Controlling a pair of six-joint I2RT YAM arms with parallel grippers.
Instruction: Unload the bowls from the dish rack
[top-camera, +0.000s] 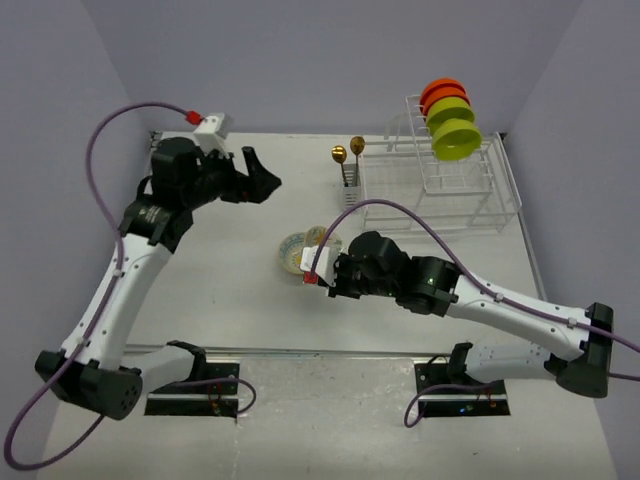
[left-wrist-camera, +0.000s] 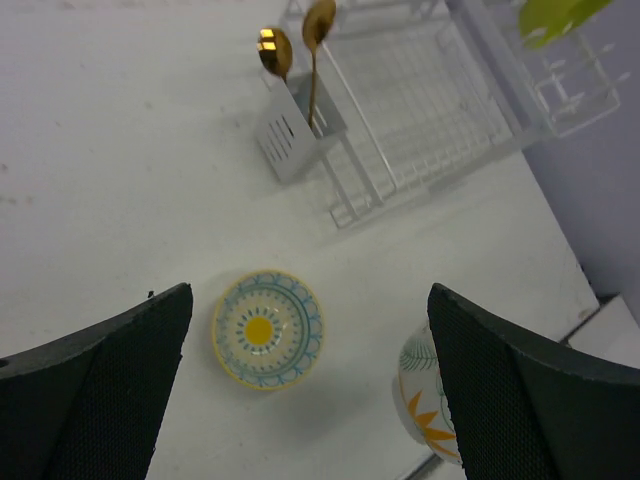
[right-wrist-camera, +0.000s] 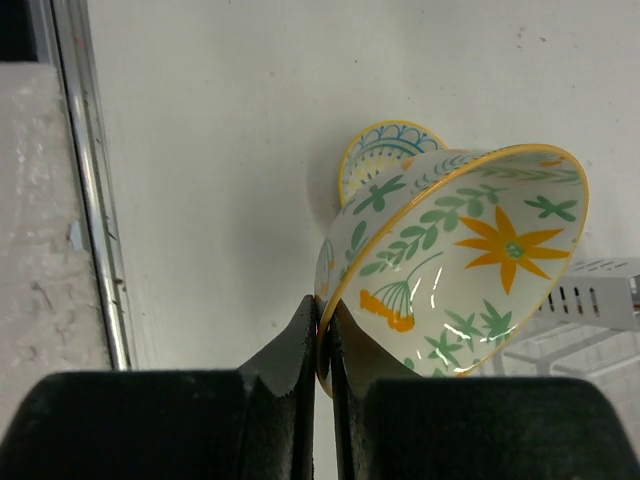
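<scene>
Two fingers of the right gripper (right-wrist-camera: 322, 318) pinch the floral bowl (right-wrist-camera: 460, 260) by its rim, so it hangs tilted. Hold it up for the left gripper to come over and take, then let go with the right. Meanwhile the left gripper (left-wrist-camera: 310, 292) gapes wide, holding nothing.

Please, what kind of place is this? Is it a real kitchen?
Most likely a robot test cell, not a kitchen: plain purple-grey walls close in a white table, a left arm and right arm are bolted at its near edge, and the kitchenware is just a dish rack, bowls and spoons.

Two gold spoons (left-wrist-camera: 274, 50) standing handles-down, white table (top-camera: 230, 290), walls (top-camera: 300, 60) perhaps pale lilac
</scene>
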